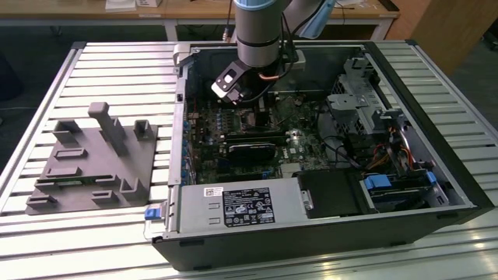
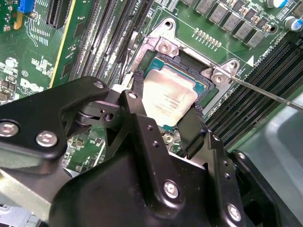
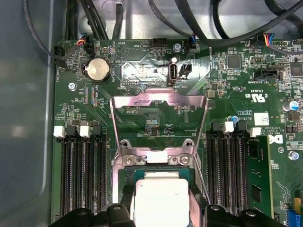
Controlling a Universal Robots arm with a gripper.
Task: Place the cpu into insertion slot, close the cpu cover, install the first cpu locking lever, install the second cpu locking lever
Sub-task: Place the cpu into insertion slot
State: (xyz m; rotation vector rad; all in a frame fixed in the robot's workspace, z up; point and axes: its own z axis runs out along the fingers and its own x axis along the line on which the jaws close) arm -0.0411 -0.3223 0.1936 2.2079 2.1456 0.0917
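Gripper is pinching the cpu just over the insertion slot, cpu cover standing open beside it, so step 1, prob. needing level seating.

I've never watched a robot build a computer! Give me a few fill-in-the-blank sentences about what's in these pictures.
The cpu lies ___ the insertion slot, not beside it.
The cpu cover is ___, not closed over the chip.
The grey fixture sits on the exterior view's ___ of the computer case.
Missing words: in; open; left.
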